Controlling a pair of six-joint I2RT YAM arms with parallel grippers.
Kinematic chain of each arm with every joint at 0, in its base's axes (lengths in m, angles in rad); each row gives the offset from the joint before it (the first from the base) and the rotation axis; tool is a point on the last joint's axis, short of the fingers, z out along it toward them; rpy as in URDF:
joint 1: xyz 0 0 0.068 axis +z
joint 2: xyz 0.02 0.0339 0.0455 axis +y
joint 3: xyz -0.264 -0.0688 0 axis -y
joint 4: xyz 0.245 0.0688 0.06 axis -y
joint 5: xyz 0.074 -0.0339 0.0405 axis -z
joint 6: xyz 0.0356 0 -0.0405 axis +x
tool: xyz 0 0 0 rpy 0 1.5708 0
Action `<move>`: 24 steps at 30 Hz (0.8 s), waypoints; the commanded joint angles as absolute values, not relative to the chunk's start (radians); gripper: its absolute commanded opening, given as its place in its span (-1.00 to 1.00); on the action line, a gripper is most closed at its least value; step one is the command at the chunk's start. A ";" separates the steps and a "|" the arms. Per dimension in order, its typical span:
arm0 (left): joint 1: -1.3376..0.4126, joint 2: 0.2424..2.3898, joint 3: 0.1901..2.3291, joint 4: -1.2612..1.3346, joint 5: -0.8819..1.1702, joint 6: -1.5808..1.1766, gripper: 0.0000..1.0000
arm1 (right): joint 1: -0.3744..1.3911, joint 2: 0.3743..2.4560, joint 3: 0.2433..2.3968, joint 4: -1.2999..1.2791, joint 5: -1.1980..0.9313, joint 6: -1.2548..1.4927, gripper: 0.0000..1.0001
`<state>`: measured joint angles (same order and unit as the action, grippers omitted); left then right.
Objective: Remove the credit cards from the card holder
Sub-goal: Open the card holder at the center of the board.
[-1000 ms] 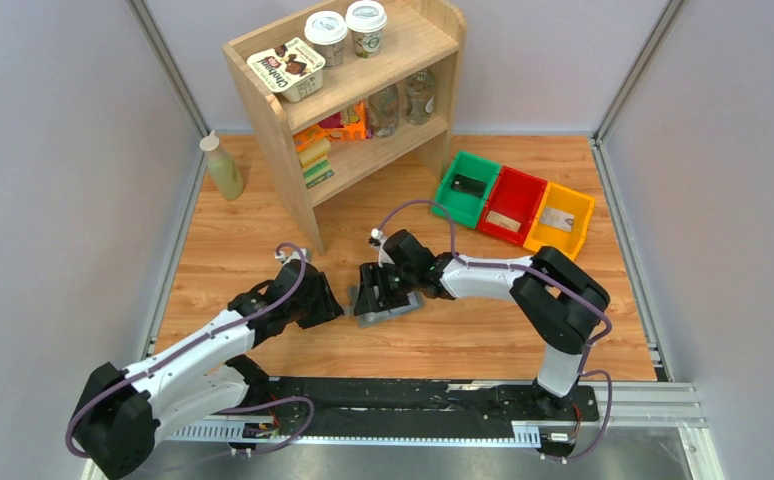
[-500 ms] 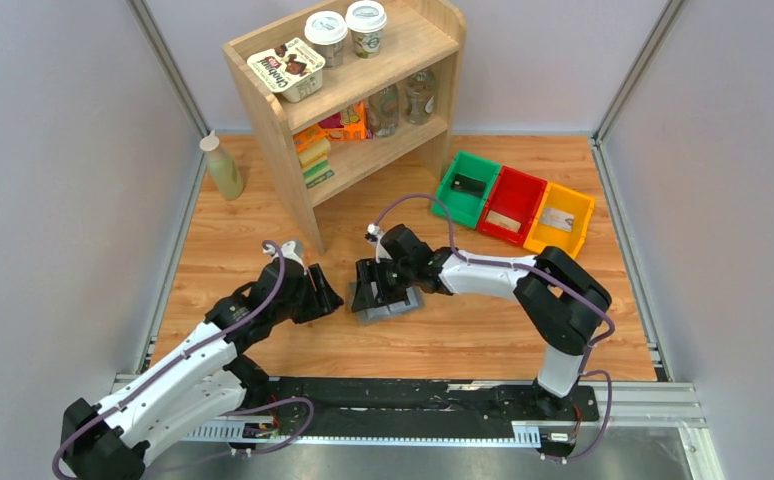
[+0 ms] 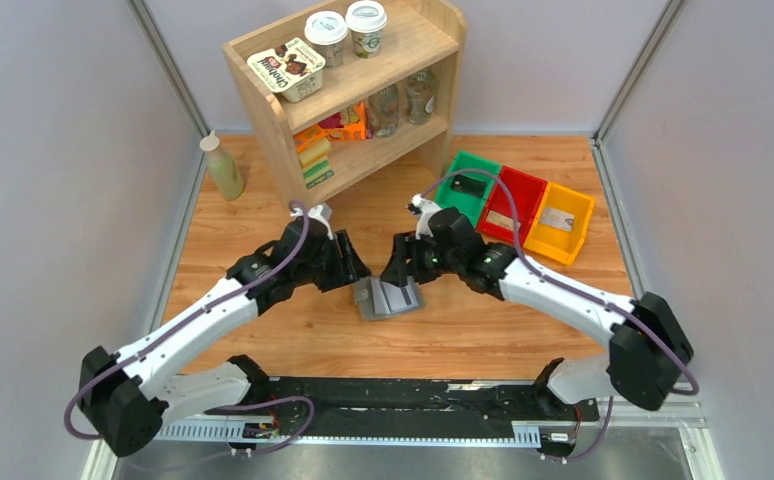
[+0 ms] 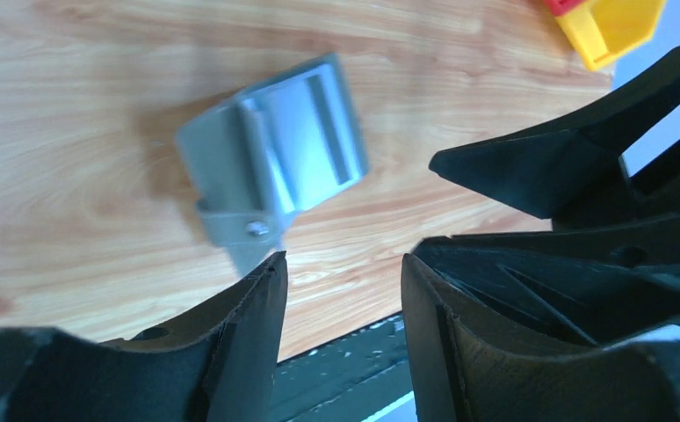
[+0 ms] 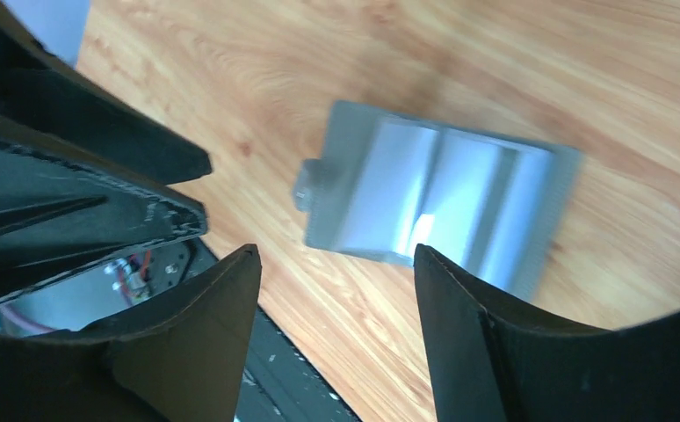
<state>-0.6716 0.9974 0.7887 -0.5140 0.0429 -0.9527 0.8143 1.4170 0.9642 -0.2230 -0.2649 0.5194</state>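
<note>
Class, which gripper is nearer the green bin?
Right. The right gripper hovers below-left of the green bin in the top view; the left gripper is farther left, past the card holder.

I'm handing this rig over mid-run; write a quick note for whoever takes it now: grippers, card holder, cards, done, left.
Left gripper: open, empty, beside the card holder.
Right gripper: open, empty, on its other side.
Card holder: lying open on the table between them.
Done: one card lies in the red bin, another card in the yellow bin.
Left: check the pockets; I cannot tell whether any card remains inside.
</note>
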 commanded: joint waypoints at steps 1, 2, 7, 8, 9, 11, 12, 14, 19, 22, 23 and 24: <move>-0.762 1.161 0.952 -0.471 0.040 -0.980 0.15 | 0.776 1.254 0.867 -0.316 -0.077 0.514 0.30; -0.797 1.187 0.992 -0.468 0.031 -0.989 0.15 | 0.769 1.221 0.850 -0.339 -0.043 0.518 0.28; -0.848 1.415 1.080 -0.431 -0.035 -1.005 0.09 | 0.730 1.131 0.761 -0.379 0.060 0.520 0.22; -0.850 1.434 1.086 -0.431 -0.047 -1.006 0.06 | 0.721 1.120 0.744 -0.377 0.061 0.520 0.22; -0.850 1.466 1.083 -0.426 -0.067 -1.014 0.04 | 0.715 1.111 0.732 -0.377 0.064 0.522 0.21; -0.850 1.495 1.063 -0.414 -0.095 -1.019 -0.03 | 0.703 1.100 0.718 -0.377 0.055 0.520 0.20; -0.848 1.502 1.048 -0.410 -0.101 -1.020 -0.06 | 0.695 1.098 0.718 -0.377 0.046 0.519 0.19; -0.848 1.520 1.023 -0.407 -0.117 -1.023 -0.11 | 0.689 1.098 0.719 -0.365 0.026 0.503 0.19; -0.804 1.506 0.892 -0.361 -0.092 -1.055 -0.26 | 0.681 1.166 0.758 -0.311 -0.083 0.468 0.18; -0.778 1.474 0.819 -0.316 -0.052 -1.048 -0.31 | 0.681 1.227 0.776 -0.259 -0.150 0.465 0.14; -0.767 1.470 0.796 -0.308 -0.043 -1.046 -0.33 | 0.681 1.247 0.790 -0.241 -0.169 0.466 0.11; -0.762 1.463 0.786 -0.305 -0.031 -1.036 -0.33 | 0.680 1.270 0.802 -0.232 -0.185 0.466 0.10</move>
<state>-0.7906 1.5211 0.8345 -0.3641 -0.0696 -1.0321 0.6838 1.2079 0.7345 -0.3367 -0.0849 0.4889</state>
